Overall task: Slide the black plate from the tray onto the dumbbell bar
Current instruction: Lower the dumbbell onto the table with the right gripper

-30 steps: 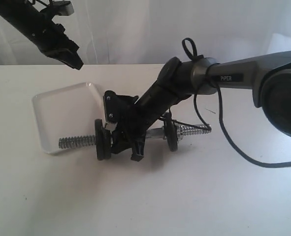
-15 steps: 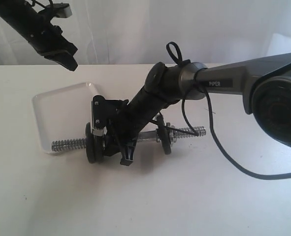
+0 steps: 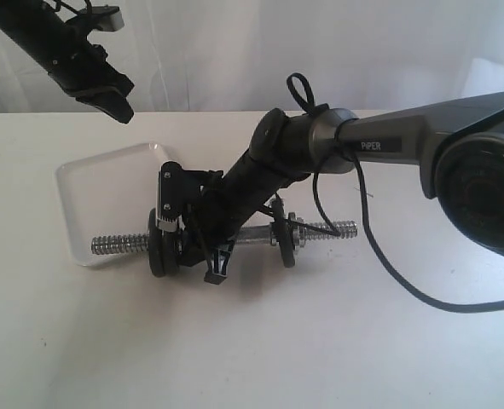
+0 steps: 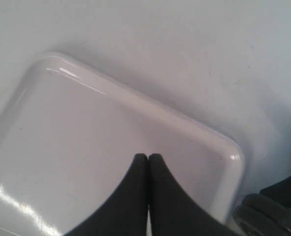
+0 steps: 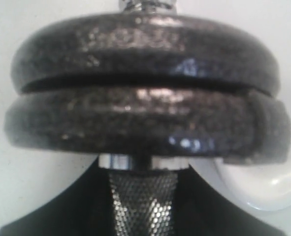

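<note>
Now two black plates (image 5: 145,123) abut; right hand (image 5: 144,177) pinches dumbbell bar (image 3: 253,235); left hand (image 4: 148,160) closed.

This has the look of a robotics lab bench. A white table (image 3: 234,341) stands before a plain white curtain (image 3: 234,51) hung across twelve o'clock. A black robot arm (image 3: 64,51) reaches in from eleven o'clock. A grey arm (image 3: 422,136) lettered PIPER comes from three o'clock, trailing a loose black cable (image 3: 443,308).
</note>
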